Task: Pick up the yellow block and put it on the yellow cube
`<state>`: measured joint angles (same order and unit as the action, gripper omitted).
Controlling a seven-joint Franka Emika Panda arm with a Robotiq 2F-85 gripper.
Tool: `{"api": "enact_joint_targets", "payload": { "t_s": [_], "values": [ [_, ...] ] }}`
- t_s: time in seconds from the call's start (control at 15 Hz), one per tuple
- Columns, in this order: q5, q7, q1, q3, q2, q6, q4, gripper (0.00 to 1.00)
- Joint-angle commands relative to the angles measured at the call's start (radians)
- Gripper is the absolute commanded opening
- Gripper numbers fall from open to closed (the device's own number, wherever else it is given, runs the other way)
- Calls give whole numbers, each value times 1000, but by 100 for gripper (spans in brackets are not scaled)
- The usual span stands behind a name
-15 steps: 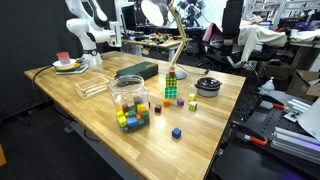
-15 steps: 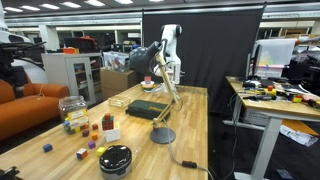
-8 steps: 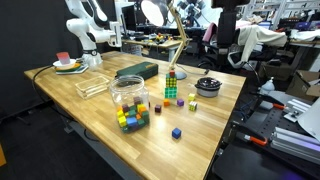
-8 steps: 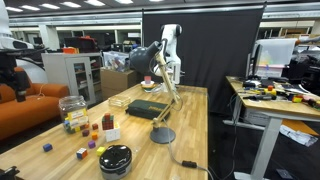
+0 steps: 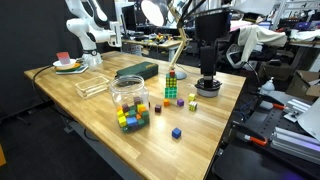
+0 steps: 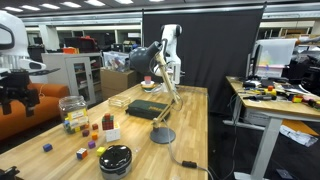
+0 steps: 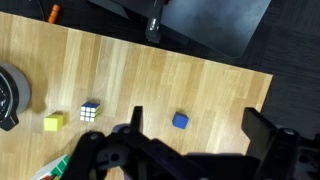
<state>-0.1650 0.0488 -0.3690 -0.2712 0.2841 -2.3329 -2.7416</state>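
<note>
The gripper (image 7: 193,122) is shown in the wrist view with its two black fingers (image 7: 131,124) spread wide apart, and nothing is held between them. It is hung above the wooden counter (image 7: 120,70), apart from every object on it. In an exterior view the gripper (image 5: 207,76) appears in front of a black round dish (image 5: 208,87) at the right part of the counter (image 5: 90,110). Whether the dish is touched cannot be told there.

The small bright-yellow cube (image 7: 53,123) is found at the left of the wrist view, lying flat on the counter. The edge of the black round dish (image 7: 10,95) is seen just to its left. A small multicoloured puzzle cube (image 7: 91,111) is set just beside it at the right, with a narrow gap. A small blue cube (image 7: 180,120) lies further right, well apart from both. In the exterior view the yellow cube (image 5: 192,100) is seen near the dish, on its near side, with the puzzle cube (image 5: 181,101) next to it and the blue cube (image 5: 176,132) closer to the near edge.

A clear plastic jar (image 5: 127,92) stands at the middle of the counter, and a heap of small coloured blocks (image 5: 130,119), some of them yellow, lies inside it. Which one is the yellow block cannot be told.
</note>
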Motion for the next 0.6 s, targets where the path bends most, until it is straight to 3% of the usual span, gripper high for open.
{"api": "enact_joint_targets", "payload": {
  "t_s": [0.0, 0.53],
  "values": [
    [-1, -2, 10, -7, -23, 1, 12, 100],
    [-16, -2, 13, -7, -65, -24, 29, 100]
  ]
}}
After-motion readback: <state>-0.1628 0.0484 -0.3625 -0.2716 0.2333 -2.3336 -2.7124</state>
